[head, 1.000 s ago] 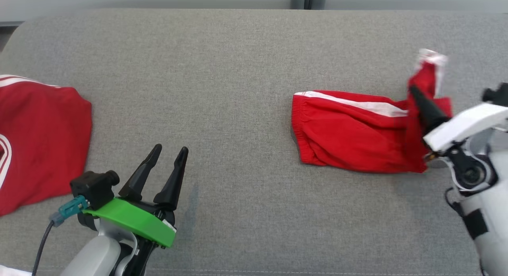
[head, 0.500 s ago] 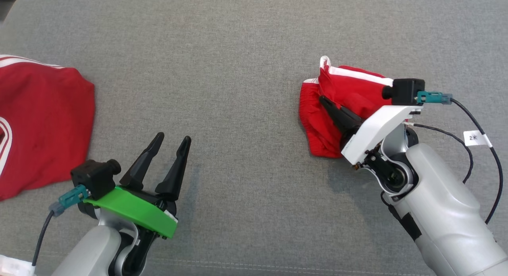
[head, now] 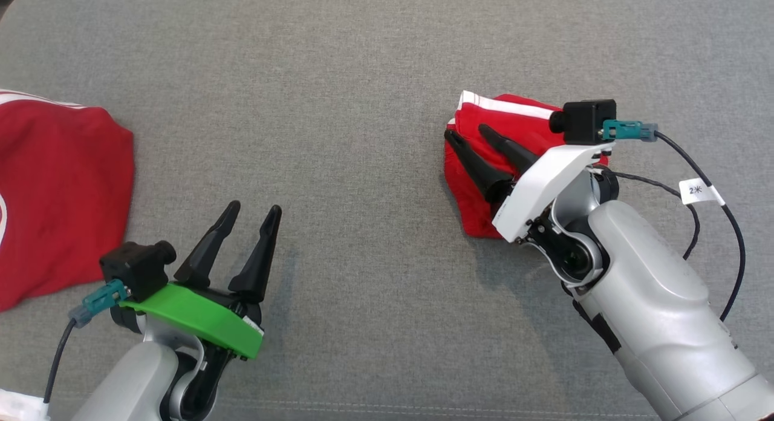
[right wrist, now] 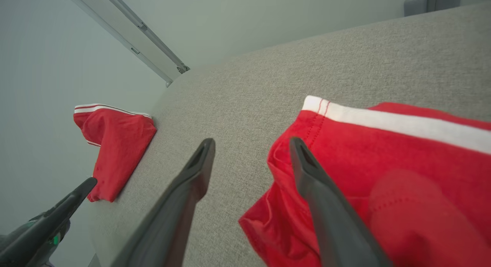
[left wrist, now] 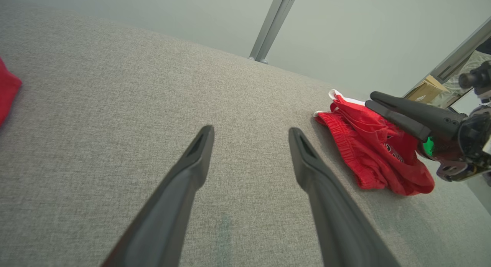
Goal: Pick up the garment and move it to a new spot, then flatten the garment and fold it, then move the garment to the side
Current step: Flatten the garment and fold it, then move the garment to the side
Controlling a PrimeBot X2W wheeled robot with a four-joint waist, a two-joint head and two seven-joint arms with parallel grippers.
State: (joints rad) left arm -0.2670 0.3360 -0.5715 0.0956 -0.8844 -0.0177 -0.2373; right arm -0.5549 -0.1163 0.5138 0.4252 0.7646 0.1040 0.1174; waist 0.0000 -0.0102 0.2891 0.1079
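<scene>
Right gripper (head: 466, 131): fingers spread, nothing pinched. The garment (head: 471, 212), red shorts with a white stripe, lies directly under and behind the fingertips. In the right wrist view one finger rides over the cloth and the other over the bare grey cushion (head: 363, 76). The garment is doubled on itself with the striped edge uppermost, so I judge the fold laid and the shift to the side outstanding. Left gripper (head: 254, 207): fingers spread and empty over bare cushion, well apart from the garment, presumably parked clear. A second red garment (head: 60, 197) lies off its outer side. Writing: the white cable tag (head: 699, 191) by the right forearm shows "2" and a character I cannot read. Dark print on the shorts is illegible.
</scene>
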